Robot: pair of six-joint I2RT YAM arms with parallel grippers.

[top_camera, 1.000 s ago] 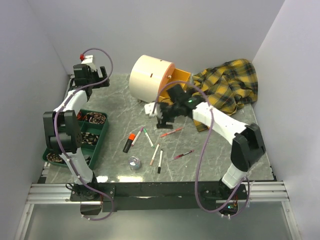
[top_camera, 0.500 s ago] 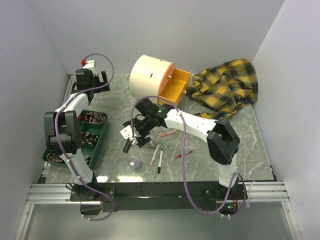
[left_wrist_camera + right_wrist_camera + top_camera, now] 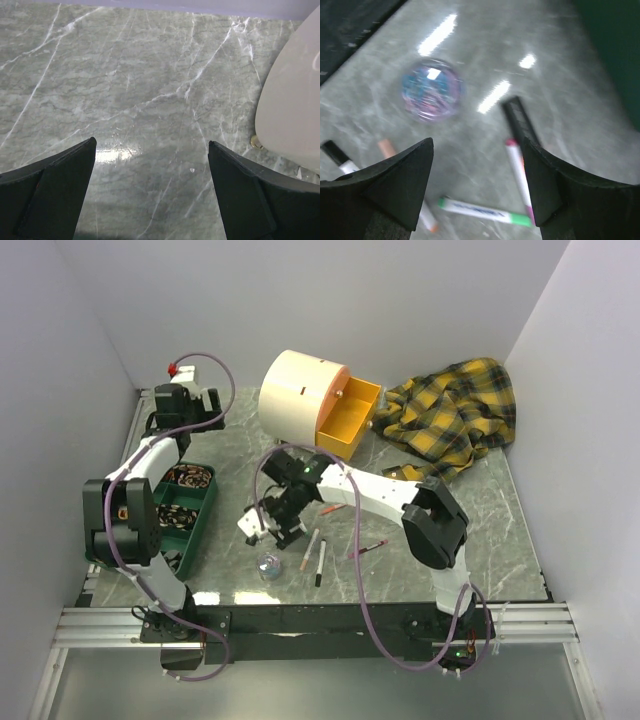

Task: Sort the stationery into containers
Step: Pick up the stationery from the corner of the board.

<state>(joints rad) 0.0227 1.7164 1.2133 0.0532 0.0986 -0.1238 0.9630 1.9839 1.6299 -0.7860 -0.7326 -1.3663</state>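
Over scattered pens [image 3: 519,180] and a clear round tub, the right gripper [image 3: 477,150] hovers spread wide and empty; the left gripper [image 3: 151,150] gapes empty beside the cream cabinet [image 3: 295,110].

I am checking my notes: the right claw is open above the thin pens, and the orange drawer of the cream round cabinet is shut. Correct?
No: the top external view shows the orange drawer pulled out of the cream round cabinet, open. The right claw is open above the thin pens.
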